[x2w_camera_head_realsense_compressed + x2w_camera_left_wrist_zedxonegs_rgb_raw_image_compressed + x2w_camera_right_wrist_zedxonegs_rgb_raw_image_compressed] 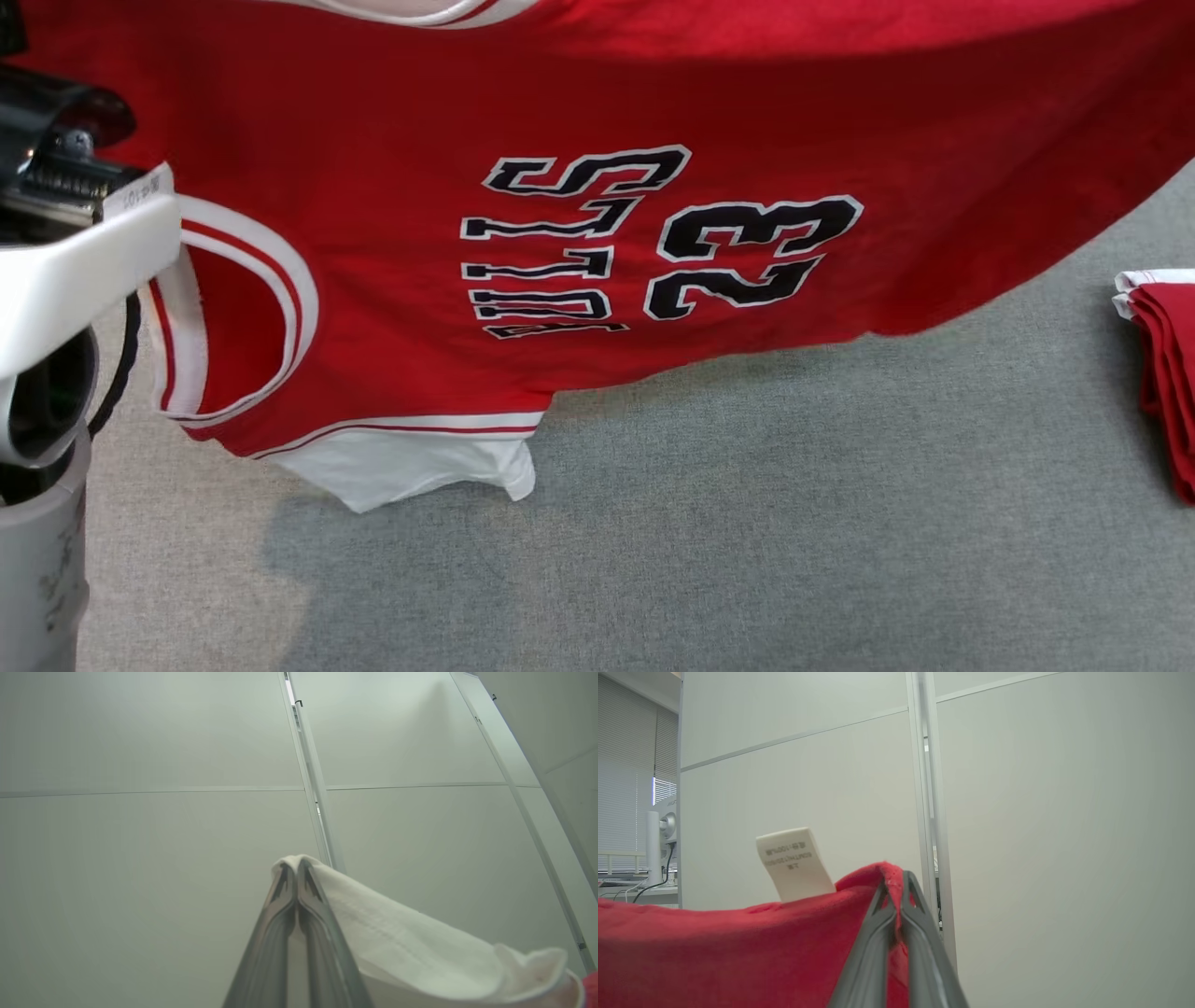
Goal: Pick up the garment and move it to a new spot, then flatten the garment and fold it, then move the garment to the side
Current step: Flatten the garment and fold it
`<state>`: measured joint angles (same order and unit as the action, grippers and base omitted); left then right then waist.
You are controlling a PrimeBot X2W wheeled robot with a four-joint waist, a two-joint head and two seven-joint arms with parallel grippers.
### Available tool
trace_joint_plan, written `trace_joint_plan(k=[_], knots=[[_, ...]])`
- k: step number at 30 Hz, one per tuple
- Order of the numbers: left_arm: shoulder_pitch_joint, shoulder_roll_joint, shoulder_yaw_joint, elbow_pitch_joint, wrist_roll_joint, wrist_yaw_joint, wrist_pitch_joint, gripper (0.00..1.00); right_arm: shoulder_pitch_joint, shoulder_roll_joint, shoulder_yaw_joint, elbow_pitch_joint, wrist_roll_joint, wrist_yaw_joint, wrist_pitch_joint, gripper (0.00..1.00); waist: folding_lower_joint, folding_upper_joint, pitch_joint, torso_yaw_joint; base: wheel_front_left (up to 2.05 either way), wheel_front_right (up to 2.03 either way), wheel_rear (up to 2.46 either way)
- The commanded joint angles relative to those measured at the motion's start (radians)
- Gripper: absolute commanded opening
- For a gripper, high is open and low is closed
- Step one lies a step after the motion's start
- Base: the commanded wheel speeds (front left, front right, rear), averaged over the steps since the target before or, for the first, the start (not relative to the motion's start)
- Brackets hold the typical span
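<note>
The garment (392, 308) is a red basketball jersey with white and red trim and black lettering with the number 23. It hangs stretched in the air across the head view, above the grey table (747, 523). My left gripper (296, 868) is shut on a white edge of the garment (420, 952). My right gripper (895, 882) is shut on a red edge of the garment (738, 952), beside its white care label (794, 864). A white undershirt part hangs at the jersey's lower corner (411, 471).
A pile of folded red and white clothes (1167, 373) lies at the table's right edge. My pale left arm (65, 280) stands at the left of the head view. Pale partition walls (1041, 835) rise behind the table.
</note>
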<state>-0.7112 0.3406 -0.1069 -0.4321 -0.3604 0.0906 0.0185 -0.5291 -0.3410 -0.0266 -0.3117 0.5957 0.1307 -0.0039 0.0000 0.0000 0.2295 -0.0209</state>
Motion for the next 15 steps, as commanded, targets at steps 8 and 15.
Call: trace_joint_plan(k=[8, 15], knots=[[-0.116, -0.018, -0.066, 0.126, -0.022, -0.041, 0.029, 0.0, -0.063, 0.003, 0.021, 0.09, 0.006, 0.0, 0.031, 0.0, 0.0, 0.0, 0.032, -0.003, 0.0, 0.0, 0.0], [-0.406, -0.056, -0.12, 0.516, -0.024, -0.129, -0.022, 0.0, -0.331, -0.029, 0.13, 0.393, 0.033, 0.0, -0.02, 0.0, 0.0, 0.0, 0.117, -0.013, 0.0, 0.0, 0.0]])
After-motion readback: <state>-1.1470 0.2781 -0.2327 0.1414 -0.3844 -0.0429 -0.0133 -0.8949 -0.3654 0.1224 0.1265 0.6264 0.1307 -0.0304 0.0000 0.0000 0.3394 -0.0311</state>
